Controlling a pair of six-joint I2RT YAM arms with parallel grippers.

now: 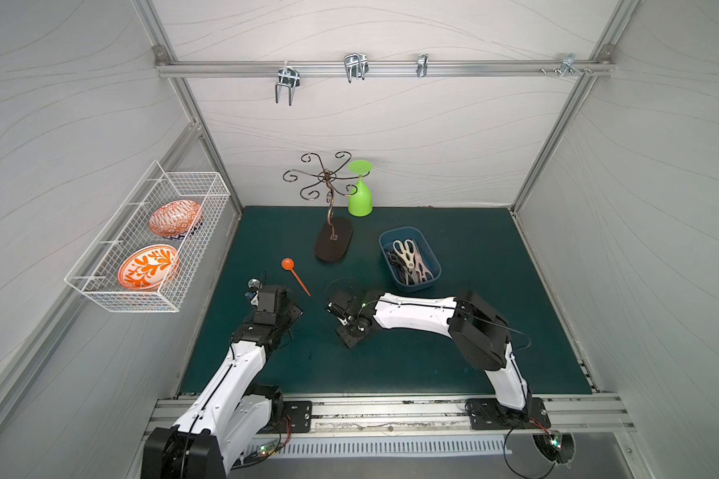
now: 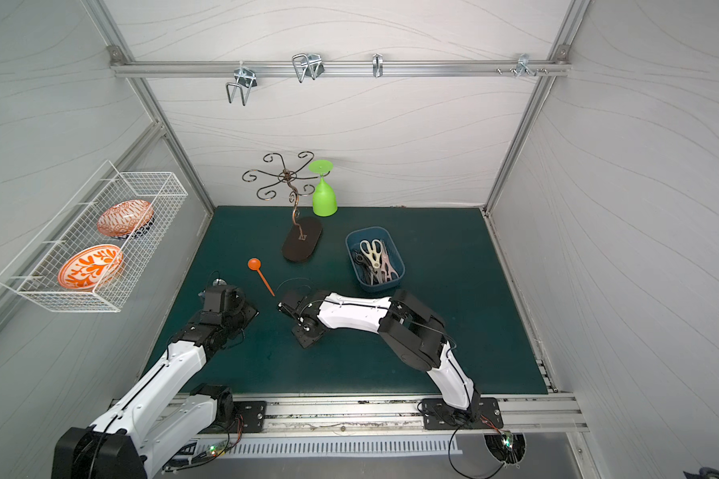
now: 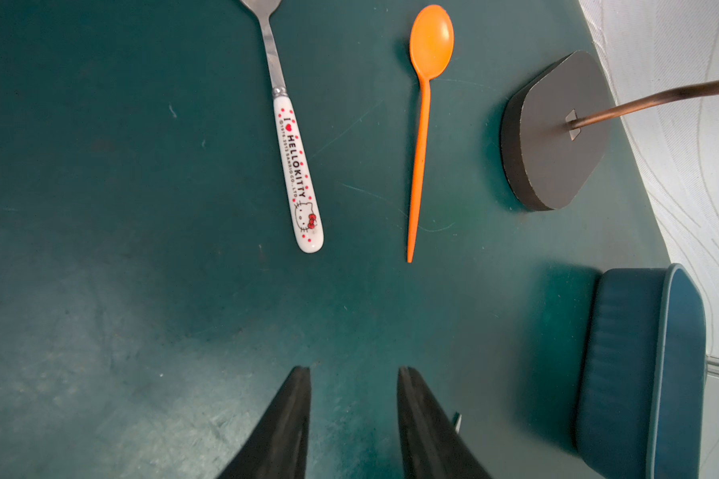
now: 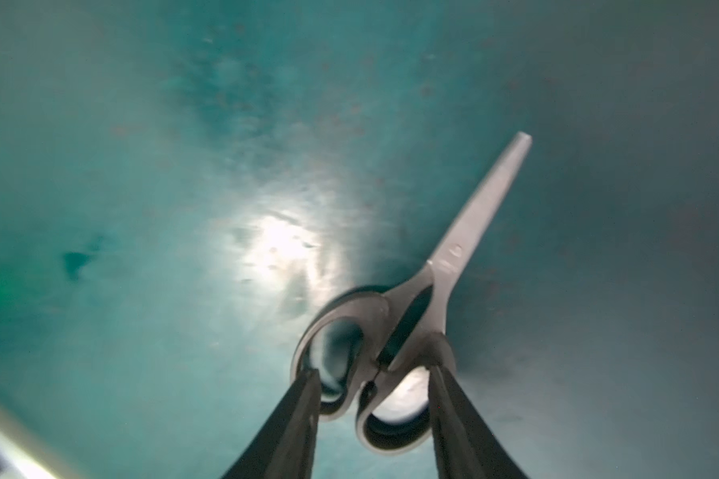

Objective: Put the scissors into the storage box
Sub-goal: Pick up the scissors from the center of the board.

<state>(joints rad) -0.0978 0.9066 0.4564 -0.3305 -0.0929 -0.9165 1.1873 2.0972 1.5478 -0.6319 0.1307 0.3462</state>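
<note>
The right gripper is clenched on the handle loops of grey-handled steel scissors. The shallow blue plastic storage box sits at its two o'clock; the left gripper stands released.

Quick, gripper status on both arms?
Left gripper: open, nothing between the fingers.
Right gripper: closed on a pair of scissors, gripping the handles.

- tabletop: matt green mat, pretty scuffed
- storage box: smooth blue plastic, faint sheen
- scissors: dull steel blade, matt grey plastic handles
- orange spoon: glossy plastic
- fingers: matt black
</note>
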